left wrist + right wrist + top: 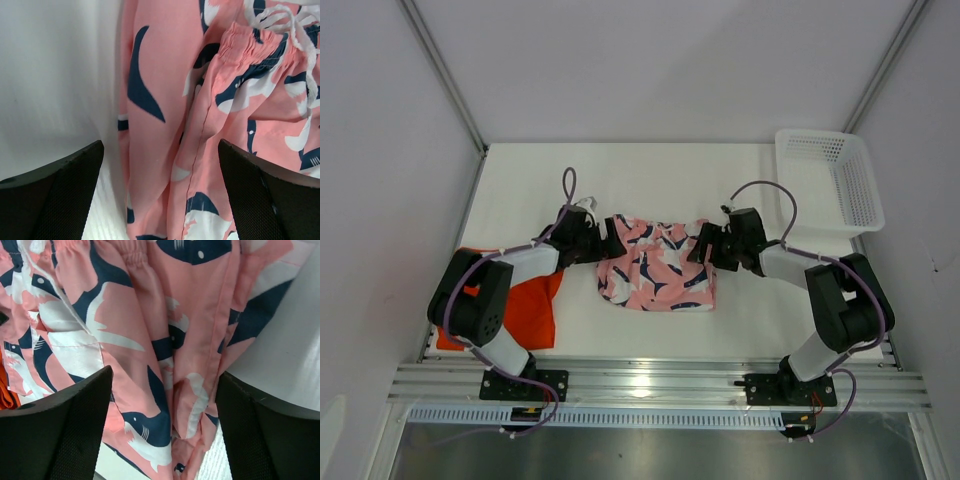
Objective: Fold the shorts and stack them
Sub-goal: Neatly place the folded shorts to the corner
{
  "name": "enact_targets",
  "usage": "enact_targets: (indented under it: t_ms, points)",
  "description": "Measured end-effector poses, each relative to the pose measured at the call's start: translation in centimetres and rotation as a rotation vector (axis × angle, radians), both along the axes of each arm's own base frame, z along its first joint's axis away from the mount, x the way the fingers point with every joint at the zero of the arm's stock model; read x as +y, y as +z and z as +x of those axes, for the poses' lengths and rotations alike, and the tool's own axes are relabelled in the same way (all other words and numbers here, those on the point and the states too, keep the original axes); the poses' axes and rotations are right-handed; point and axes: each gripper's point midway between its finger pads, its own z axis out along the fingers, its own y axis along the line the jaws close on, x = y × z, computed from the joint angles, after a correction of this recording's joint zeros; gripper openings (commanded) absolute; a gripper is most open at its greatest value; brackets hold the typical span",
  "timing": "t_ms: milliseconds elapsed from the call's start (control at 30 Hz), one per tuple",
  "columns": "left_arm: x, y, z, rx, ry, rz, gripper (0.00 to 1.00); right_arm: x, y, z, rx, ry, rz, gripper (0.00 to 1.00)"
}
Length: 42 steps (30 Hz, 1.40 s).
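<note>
The pink shorts (655, 265) with a navy-and-white shark print lie crumpled at the table's middle. My left gripper (612, 240) is at their far-left edge, open, with a fold of the pink fabric (165, 165) between its fingers (55, 200). My right gripper (698, 245) is at their far-right edge, open, with bunched pink fabric (170, 390) between its fingers (60, 430). The orange shorts (530, 305) lie flat at the near left, partly under the left arm. A sliver of orange (5, 392) shows in the right wrist view.
A white mesh basket (828, 180) stands at the far right corner. The white table (650, 170) is bounded by grey walls on three sides and a metal rail (650, 385) along the near edge.
</note>
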Motion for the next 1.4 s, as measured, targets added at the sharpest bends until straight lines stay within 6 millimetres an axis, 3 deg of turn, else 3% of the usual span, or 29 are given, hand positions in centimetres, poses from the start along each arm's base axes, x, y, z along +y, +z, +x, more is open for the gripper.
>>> enact_targets:
  t_ms: [133, 200, 300, 367, 400, 433, 500, 533, 667, 800, 933, 1067, 1133, 1233, 1400]
  points:
    - [-0.8, 0.0, 0.7, -0.015, -0.019, -0.028, 0.86, 0.7, -0.3, -0.6, 0.014, 0.015, -0.001, 0.59]
    - [-1.0, -0.1, 0.9, -0.017, -0.024, -0.039, 0.78, 0.9, -0.5, -0.8, 0.020, 0.020, -0.003, 0.54]
    - [-1.4, -0.4, 0.7, -0.002, -0.033, -0.051, 0.52, 1.2, -0.8, -1.1, 0.031, 0.027, -0.007, 0.42]
    - [-1.6, -0.8, 0.7, 0.012, -0.041, -0.051, 0.40, 1.4, -0.9, -1.3, 0.036, 0.033, -0.011, 0.29]
    - [-1.7, -1.1, 0.6, 0.022, -0.050, -0.050, 0.26, 1.5, -1.0, -1.4, 0.040, 0.032, -0.012, 0.24]
    - [-1.9, -1.2, 0.6, 0.028, -0.053, -0.052, 0.18, 1.5, -1.0, -1.5, 0.041, 0.034, -0.015, 0.14]
    - [-2.2, -1.4, 0.3, 0.040, -0.070, -0.047, 0.00, 1.8, -1.0, -1.8, 0.043, 0.041, -0.018, 0.05]
    - [-2.2, -1.6, 0.0, 0.053, -0.073, -0.043, 0.00, 1.9, -1.1, -1.9, 0.043, 0.043, -0.021, 0.00]
    - [-2.3, -1.5, -0.8, 0.078, -0.089, -0.020, 0.00, 2.6, -0.9, -2.7, 0.046, 0.061, -0.038, 0.00]
    - [-1.2, -0.1, -1.7, 0.095, -0.073, 0.033, 0.00, 4.0, 0.9, -4.0, 0.028, 0.106, -0.055, 0.00]
    - [0.2, 3.7, -1.9, 0.057, -0.036, 0.091, 0.00, 7.0, 5.0, -4.1, -0.036, 0.161, -0.021, 0.00]
    - [2.5, 9.7, -1.7, -0.034, 0.032, 0.138, 0.00, 10.8, 9.7, -4.1, -0.112, 0.222, 0.038, 0.00]
    - [4.0, 12.0, -1.8, -0.064, 0.076, 0.150, 0.00, 12.7, 11.6, -4.3, -0.141, 0.253, 0.063, 0.00]
    - [7.9, 14.6, -2.6, -0.089, 0.179, 0.179, 0.00, 16.9, 14.1, -5.1, -0.180, 0.326, 0.103, 0.00]
    - [14.7, 16.6, -5.3, -0.069, 0.355, 0.274, 0.00, 23.5, 15.1, -7.4, -0.185, 0.440, 0.148, 0.00]
